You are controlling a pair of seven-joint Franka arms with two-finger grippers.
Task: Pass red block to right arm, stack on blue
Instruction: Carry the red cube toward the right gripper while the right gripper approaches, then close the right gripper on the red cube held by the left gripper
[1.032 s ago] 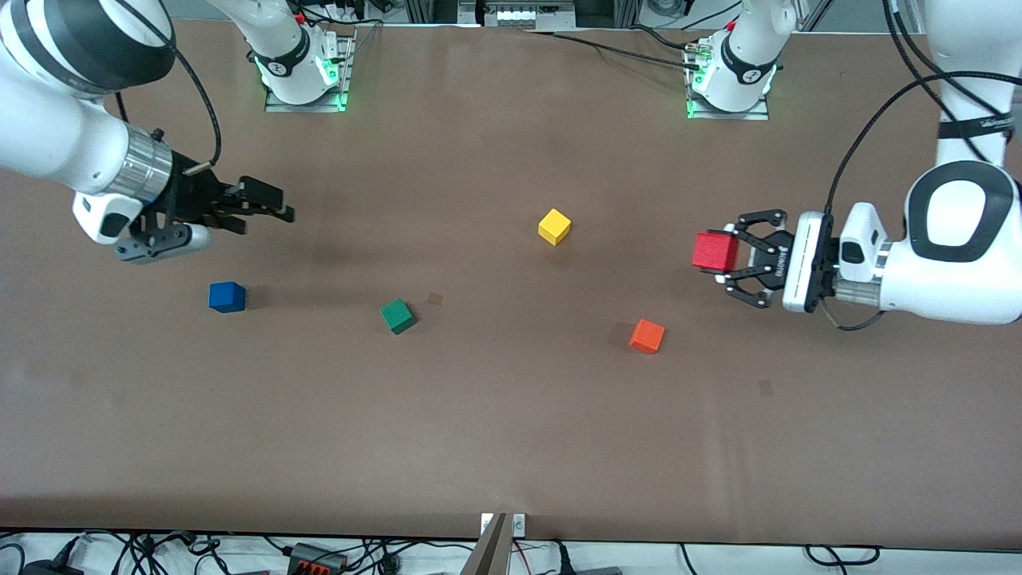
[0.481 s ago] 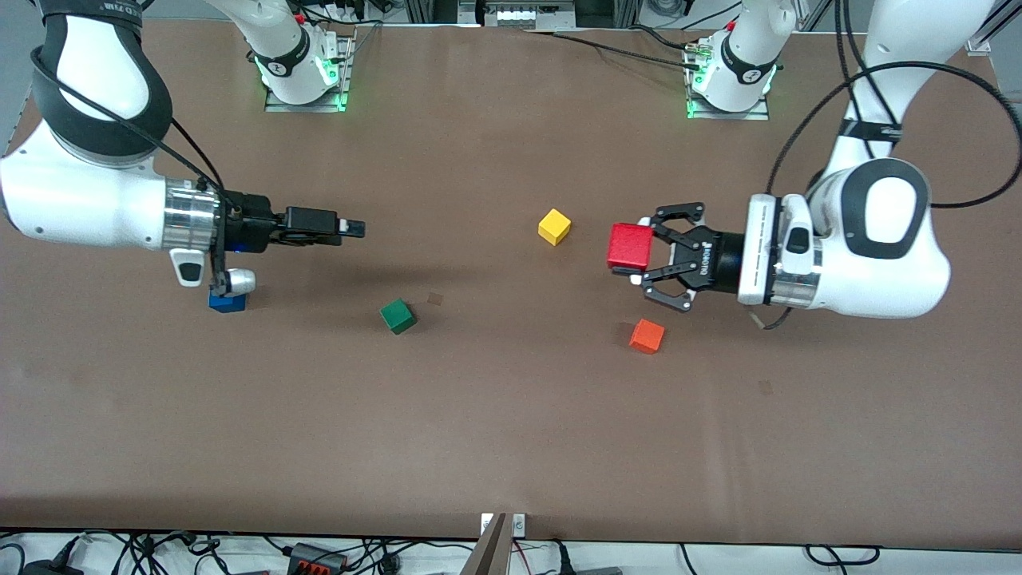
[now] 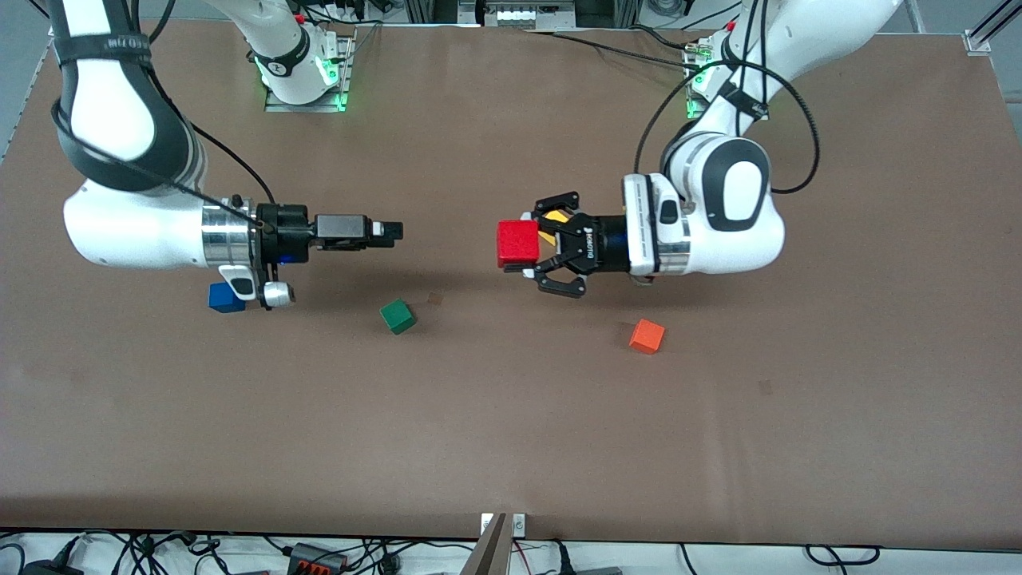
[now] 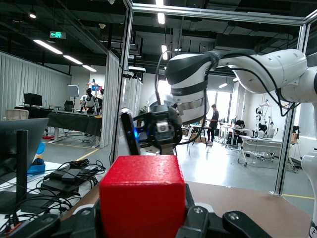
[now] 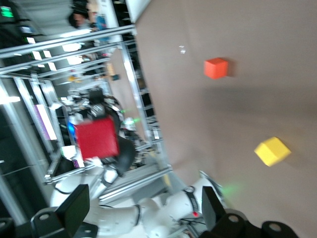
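The left gripper [image 3: 520, 246] is clamped on the red block [image 3: 518, 243], its black linkage fingers [image 3: 559, 279] pressed against two opposite faces so the cube juts out sideways from the fingertips, up in the air over the middle of the table [image 3: 511, 431]. Its wrist partly covers the yellow cube [image 3: 553, 216]. In the left wrist view the red block [image 4: 142, 194] fills the foreground between the finger links, with the right arm's gripper [image 4: 130, 134] facing it farther off. The right gripper [image 3: 391, 231] is held level in the air and aimed at the red block, with a clear gap between the two; its slim fingers are spread wide and hold nothing, and in the right wrist view the two finger tips [image 5: 75, 206] stand far apart with the red block [image 5: 97, 138] seen between them. The blue cube [image 3: 223, 299] sits on the table toward the right arm's end, partly hidden under that arm's wrist. The green cube [image 3: 398, 315] lies between the blue cube and the orange cube [image 3: 647, 336], all three well apart from the red block.
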